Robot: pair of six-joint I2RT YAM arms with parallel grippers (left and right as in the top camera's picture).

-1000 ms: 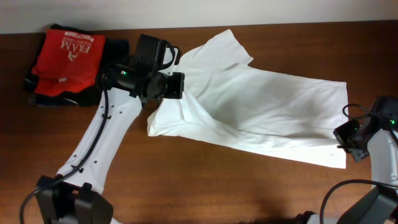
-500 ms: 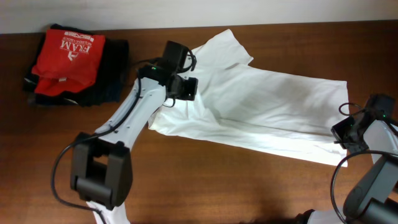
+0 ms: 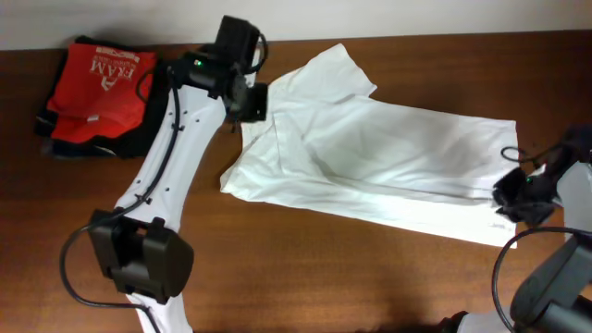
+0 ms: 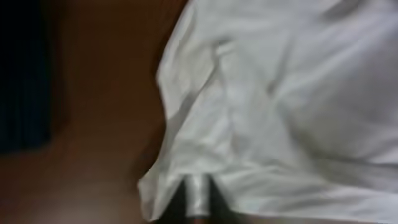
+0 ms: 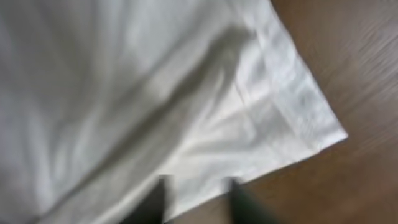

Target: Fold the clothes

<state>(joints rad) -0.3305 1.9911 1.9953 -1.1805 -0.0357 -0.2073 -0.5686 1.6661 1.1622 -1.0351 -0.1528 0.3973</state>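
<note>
- The white T-shirt [image 3: 388,166] lies across the middle of the brown table [image 3: 305,287], reaching from near the left arm to the right arm.
- It is not flat. Long soft creases run along its length, and one layer lies over another in the lower half.
- One short sleeve [image 3: 338,69] points toward the far edge of the table. The hem end [image 3: 499,176] lies at the right side.
- The left gripper [image 4: 198,200] sits at the shirt's upper left edge, just below that sleeve. In its own camera the dark fingers stand close together with a narrow strip of white cloth visible below between them (the picture is badly blurred, mind).
- The right gripper [image 5: 198,202] is at the lower right corner of the hem. Its fingers are partly open above the cloth's edge, and the stitched corner of the hem fans out just beyond them onto bare wood.
- Well apart from the shirt, at the far left corner, there is a pile of clothes. A red shirt [image 3: 102,83] with white "FRAM" lettering rests on top of dark folded garments [image 3: 166,116].
- The left arm's white links stretch from the near edge up past that pile without touching it.
</note>
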